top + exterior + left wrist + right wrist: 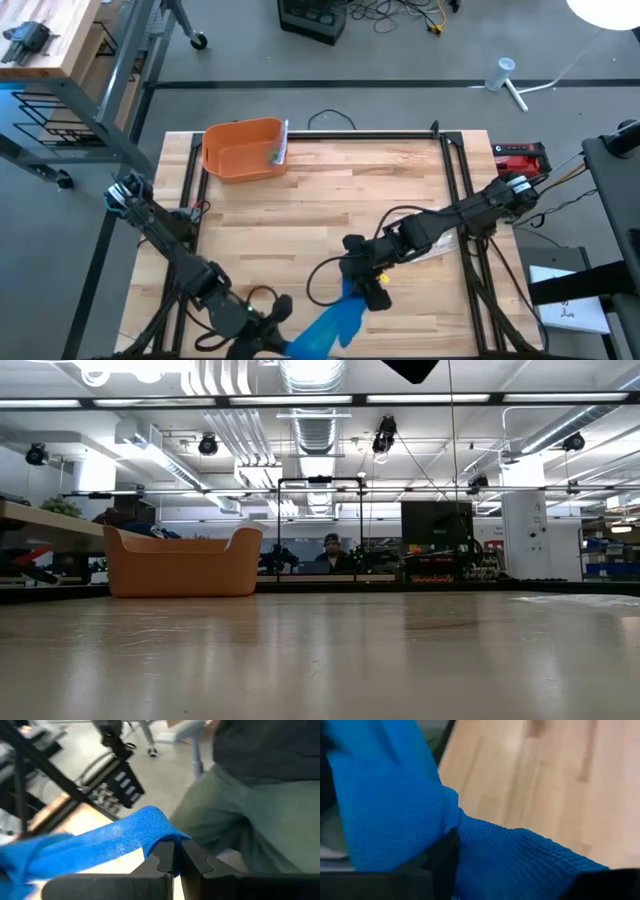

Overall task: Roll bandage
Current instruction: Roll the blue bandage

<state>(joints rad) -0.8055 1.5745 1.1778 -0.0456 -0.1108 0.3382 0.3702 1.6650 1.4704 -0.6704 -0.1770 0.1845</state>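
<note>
At the table's near edge, the left gripper (172, 862) is pinching one end of the blue bandage (325, 325) between closed fingers, likely anchoring it so the strip stays taut. Just beyond, to the right, the right gripper (368, 288) is opening to let go of the bandage. Farther off, at the far left, an orange bin (243, 150) is sitting on the wooden table (330, 210), probably waiting for the finished roll.

Bandage (330, 325) bright blue, fine waffle-weave texture. Bin (243, 150) orange. Table (330, 220) pale wood, planked, black-framed, under bin.
</note>
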